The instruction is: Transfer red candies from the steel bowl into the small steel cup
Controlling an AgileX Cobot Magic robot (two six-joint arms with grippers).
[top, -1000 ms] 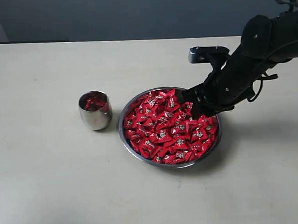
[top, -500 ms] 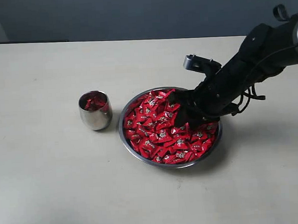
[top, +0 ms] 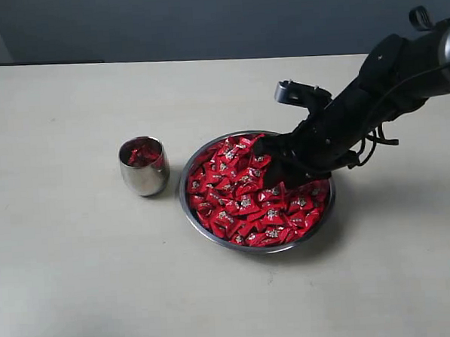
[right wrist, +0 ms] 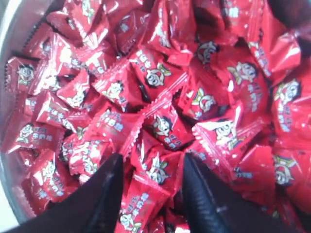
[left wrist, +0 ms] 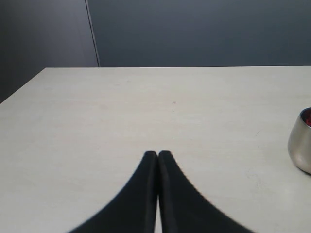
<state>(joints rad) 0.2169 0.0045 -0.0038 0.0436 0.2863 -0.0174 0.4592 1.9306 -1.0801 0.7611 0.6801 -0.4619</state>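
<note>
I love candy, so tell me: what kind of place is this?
Probably a robot lab, not a kitchen: a black robot arm reaches over the steel bowl of red candies on a plain pale table, with only a plain dark wall behind.

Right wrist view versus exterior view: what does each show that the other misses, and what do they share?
Only the right wrist view: the right gripper with jaws open, its fingers just above the red candies, and the cartoon print on the wrappers. Only the exterior view: the small steel cup beside the steel bowl, holding a few candies, plus the table and the arm. Both: the candy pile, the bowl, the gripper over it.
</note>
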